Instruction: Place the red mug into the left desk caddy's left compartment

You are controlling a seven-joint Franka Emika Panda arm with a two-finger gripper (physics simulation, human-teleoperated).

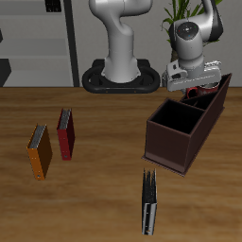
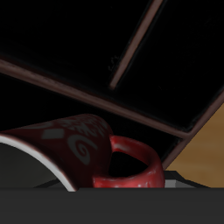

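The red mug (image 2: 74,144) with a pale pattern fills the wrist view from close up, tilted, its loop handle (image 2: 131,168) pointing to the right. My gripper (image 1: 194,85) is shut on it and holds it above the tall back end of the left desk caddy (image 1: 180,132). In the exterior view only a sliver of the red mug (image 1: 196,93) shows under the hand. The caddy is dark brown with slanted walls. Its partition rims (image 2: 131,48) and dark compartments lie below the mug in the wrist view. The fingers show as a dark band across the bottom of the wrist view.
A red book (image 1: 65,132) and an orange book (image 1: 39,151) stand on the wooden table far from the caddy. A dark book (image 1: 149,201) stands near the front edge. The robot base (image 1: 120,77) is at the back.
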